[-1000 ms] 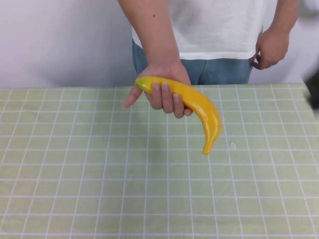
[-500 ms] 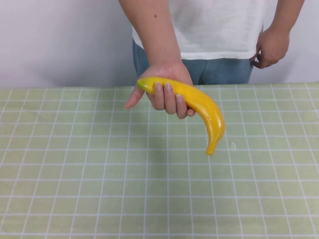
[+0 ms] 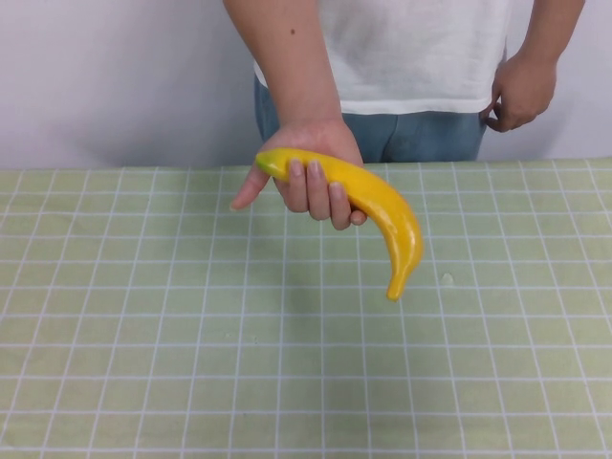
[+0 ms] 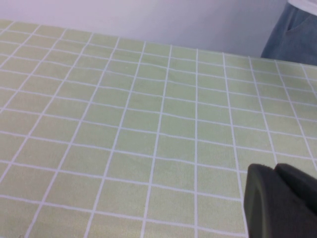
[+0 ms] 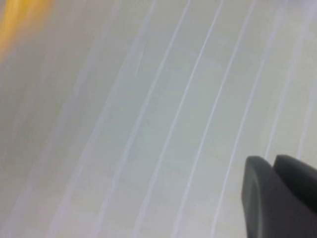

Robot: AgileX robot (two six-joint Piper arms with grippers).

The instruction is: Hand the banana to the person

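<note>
The person (image 3: 421, 57), in a white T-shirt and blue jeans, stands behind the table. One hand (image 3: 311, 158) holds the yellow banana (image 3: 368, 201) above the table, greenish tip to the left, other end hanging down. Neither gripper shows in the high view. My left gripper (image 4: 275, 168) is over bare tablecloth, its fingers together and empty; the person's jeans (image 4: 297, 29) show at the edge of that view. My right gripper (image 5: 274, 159) is also shut and empty over the cloth, and a yellow blur of the banana (image 5: 17, 22) lies in a far corner.
A light green cloth with a white grid (image 3: 191, 335) covers the whole table. A small white speck (image 3: 447, 278) lies on it right of the banana's lower end. A white wall stands behind the person.
A dark blur of my right arm at the high view's right edge has left the view. The person's hand with the banana shifted slightly and still holds it.
</note>
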